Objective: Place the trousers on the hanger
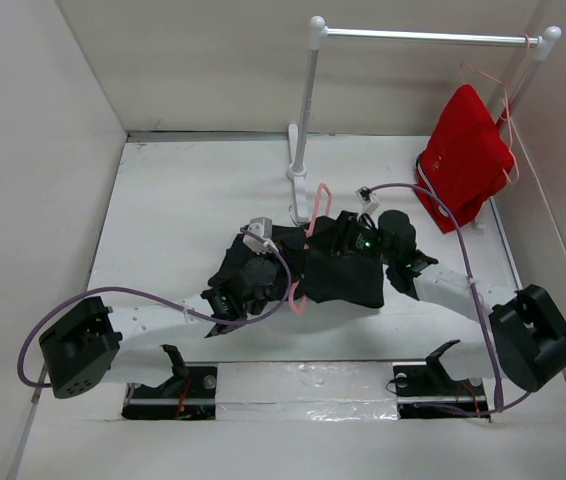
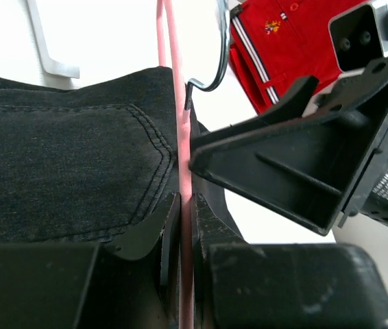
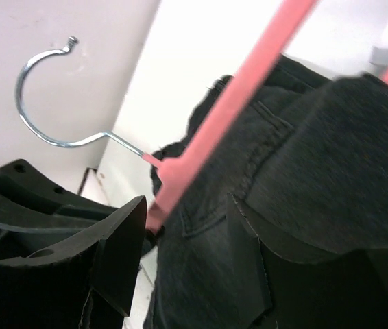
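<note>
The black trousers (image 1: 338,272) hang draped through the hanger above the middle of the table. The pale-pink hanger (image 1: 297,292) runs across them, its loop end (image 1: 318,198) sticking out toward the rack. My left gripper (image 1: 288,280) is shut on the hanger's pink bar (image 2: 184,199), with the trousers (image 2: 64,164) to its left and the metal hook (image 2: 216,65) ahead. My right gripper (image 1: 341,245) is over the trousers, its jaws standing apart with trouser fabric (image 3: 201,274) between them. The pink bar (image 3: 228,103) and the hook (image 3: 43,89) show above it.
A white clothes rack (image 1: 308,110) stands at the back, its rail running to the right. A red garment (image 1: 463,155) hangs on another thin hanger at the rail's right end, also in the left wrist view (image 2: 283,48). White walls enclose the table on three sides.
</note>
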Motion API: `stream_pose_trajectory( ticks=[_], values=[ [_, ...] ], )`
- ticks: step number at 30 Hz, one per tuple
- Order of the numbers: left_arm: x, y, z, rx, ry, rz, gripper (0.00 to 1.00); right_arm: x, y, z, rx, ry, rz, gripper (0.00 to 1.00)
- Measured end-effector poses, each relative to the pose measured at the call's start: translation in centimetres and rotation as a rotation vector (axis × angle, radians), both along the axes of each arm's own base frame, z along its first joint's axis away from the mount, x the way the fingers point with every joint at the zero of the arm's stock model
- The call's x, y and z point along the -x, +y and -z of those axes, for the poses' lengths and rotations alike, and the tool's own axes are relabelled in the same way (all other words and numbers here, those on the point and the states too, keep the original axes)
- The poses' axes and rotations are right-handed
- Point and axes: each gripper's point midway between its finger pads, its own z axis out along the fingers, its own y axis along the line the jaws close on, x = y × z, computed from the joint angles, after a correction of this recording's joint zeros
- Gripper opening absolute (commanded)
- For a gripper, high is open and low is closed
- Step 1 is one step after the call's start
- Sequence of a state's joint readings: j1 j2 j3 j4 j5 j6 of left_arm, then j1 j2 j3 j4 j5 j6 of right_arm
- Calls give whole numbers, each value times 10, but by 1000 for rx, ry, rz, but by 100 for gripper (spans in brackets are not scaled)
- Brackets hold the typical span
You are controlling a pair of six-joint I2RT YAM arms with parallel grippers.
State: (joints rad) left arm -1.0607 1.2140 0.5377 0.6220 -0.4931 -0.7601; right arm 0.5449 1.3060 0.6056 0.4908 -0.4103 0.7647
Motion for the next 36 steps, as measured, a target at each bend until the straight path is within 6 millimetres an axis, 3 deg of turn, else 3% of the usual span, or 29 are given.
stream_pose_trajectory(
  ticks=[6,15,18,19,20,25,27,28,30,36],
  values=[
    [1,-4,2,2,2,19,0,-3,10,-10,-68,-20,-24,49],
    [5,-10,5,-26,-13,48,0,-2,19,7,-78,51,-36,43],
    [6,-11,6,-47,-25,52,0,-2,19,7,-86,69,-34,32],
    [6,-11,6,-57,-31,55,0,-2,20,6,-93,75,-32,19],
    [6,-11,7,-65,-35,59,0,-1,21,5,-106,86,-37,16],
    [3,-11,1,-106,-80,72,1,-3,23,-4,-165,91,-56,4],
    [3,-10,-3,-118,-98,75,12,-3,22,-9,-191,99,-63,1],
    [3,-10,-6,-120,-108,77,21,-3,21,-13,-205,102,-66,0],
    [4,-10,-17,-110,-132,87,30,-4,20,-21,-245,118,-67,0],
    [13,5,-85,-6,-250,86,36,-17,8,-45,-346,149,-44,0]
  ],
)
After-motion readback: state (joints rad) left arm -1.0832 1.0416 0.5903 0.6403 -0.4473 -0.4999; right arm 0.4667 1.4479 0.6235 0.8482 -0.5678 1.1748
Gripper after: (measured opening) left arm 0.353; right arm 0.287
